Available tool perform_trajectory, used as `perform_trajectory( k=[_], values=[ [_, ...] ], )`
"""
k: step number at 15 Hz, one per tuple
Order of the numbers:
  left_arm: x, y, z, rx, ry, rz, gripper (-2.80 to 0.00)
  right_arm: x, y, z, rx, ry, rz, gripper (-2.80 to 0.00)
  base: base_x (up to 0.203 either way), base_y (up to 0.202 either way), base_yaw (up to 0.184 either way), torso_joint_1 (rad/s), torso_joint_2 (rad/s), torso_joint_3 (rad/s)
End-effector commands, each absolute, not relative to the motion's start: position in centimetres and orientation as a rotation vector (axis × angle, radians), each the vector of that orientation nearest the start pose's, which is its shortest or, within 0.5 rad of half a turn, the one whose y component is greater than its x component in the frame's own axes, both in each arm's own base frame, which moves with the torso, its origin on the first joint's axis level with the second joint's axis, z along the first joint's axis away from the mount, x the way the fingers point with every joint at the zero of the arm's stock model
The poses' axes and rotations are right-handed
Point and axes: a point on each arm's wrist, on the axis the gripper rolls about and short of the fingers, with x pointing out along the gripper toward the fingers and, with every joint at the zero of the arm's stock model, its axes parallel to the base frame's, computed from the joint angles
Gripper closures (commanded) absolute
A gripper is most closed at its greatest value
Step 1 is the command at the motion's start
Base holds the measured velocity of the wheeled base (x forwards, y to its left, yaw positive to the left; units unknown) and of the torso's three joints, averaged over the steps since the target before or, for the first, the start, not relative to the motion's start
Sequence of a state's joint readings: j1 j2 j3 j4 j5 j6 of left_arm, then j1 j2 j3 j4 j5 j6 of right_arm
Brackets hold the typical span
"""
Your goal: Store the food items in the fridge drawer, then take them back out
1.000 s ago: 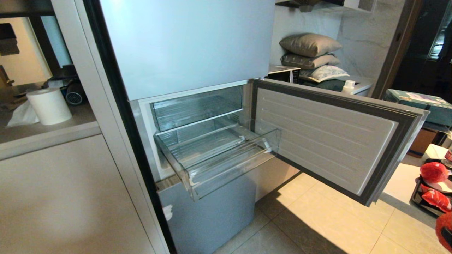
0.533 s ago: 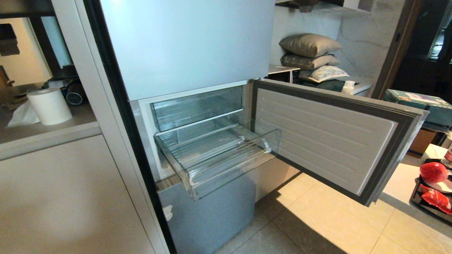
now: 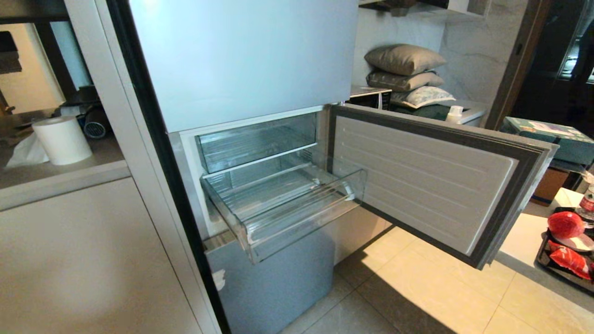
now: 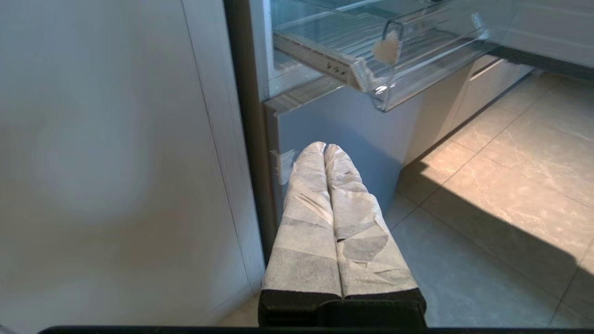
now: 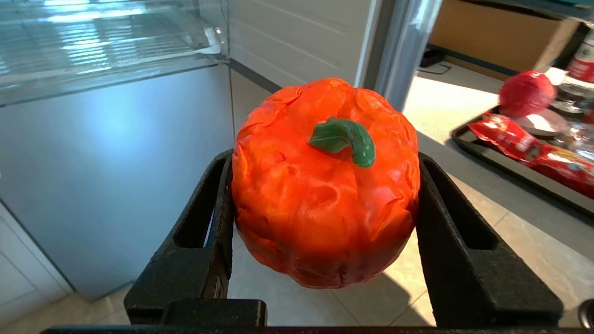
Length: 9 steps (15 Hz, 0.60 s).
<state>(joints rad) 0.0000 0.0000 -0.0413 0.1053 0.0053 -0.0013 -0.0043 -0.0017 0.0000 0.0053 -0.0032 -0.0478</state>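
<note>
The right gripper [image 5: 325, 208] pinches a pumpkin [image 5: 325, 185] between its fingers, low beside the pulled-out drawer [image 3: 283, 204], likely for loading, while the left gripper [image 4: 325, 148] hangs pressed together.

The fridge drawer [image 3: 283, 204] is clear, ribbed plastic. The pumpkin [image 5: 325, 181] looks glossy, lumpy orange. The left gripper [image 4: 325, 148] fingers wear matt, creased tape; floor tiles [image 3: 417, 297] look smooth.

Orange-red pumpkin [image 5: 325, 185] with a green stem [image 5: 345, 138], between black fingers [image 5: 457, 241]. Clear ribbed fridge drawer [image 3: 278, 208], pale grey-blue fridge front [image 3: 241, 55]. Glossy red round item [image 3: 565, 224] and red packet [image 3: 570, 260] on a black tray [image 3: 543, 264]. Beige floor tiles [image 3: 427, 287].
</note>
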Motion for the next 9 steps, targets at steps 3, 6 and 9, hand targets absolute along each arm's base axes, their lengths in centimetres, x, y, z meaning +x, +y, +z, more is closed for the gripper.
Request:
perform_trajectory(
  k=[3, 6, 9],
  values=[
    [-2.62, 0.01, 7.61, -0.001, 0.066, 0.006, 0.00, -2.28, 0.01, 7.47, -0.049, 0.008, -0.006, 0.00, 0.003, -0.004, 0.077, 0.005, 0.00, 0.002],
    [-2.63, 0.01, 7.60, -0.001, 0.064, 0.006, 0.00, -2.28, 0.00, 7.47, -0.041, 0.008, -0.008, 0.00, 0.000, -0.010, 0.172, 0.005, 0.00, 0.001],
    [-2.63, 0.01, 7.60, -0.001, 0.064, 0.006, 0.00, -2.28, 0.01, 7.47, -0.041, 0.008, -0.006, 0.00, 0.000, -0.010, 0.177, 0.000, 0.00, 0.000]
  ],
)
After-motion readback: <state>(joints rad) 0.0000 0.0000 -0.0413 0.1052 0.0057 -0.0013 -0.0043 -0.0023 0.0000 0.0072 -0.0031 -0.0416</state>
